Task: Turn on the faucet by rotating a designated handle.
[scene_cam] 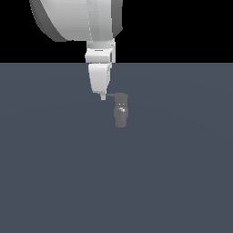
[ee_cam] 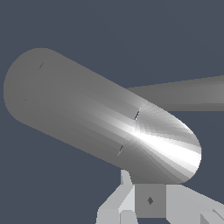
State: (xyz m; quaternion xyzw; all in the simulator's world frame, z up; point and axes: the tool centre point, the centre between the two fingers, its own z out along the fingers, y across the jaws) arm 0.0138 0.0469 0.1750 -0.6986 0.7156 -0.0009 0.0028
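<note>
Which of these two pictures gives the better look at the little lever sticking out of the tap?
The wrist view. There the handle appears large, a flat grey bar running out behind the faucet. In the exterior view the handle is only a thin, tiny sliver at the faucet's top, beside the tool.

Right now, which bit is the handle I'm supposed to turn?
Follow the big white robot arm down to its gripper. Beside the tip stands the small grey faucet. The handle is the thin flat lever sticking sideways from its top, not the stubby upright body.
</note>
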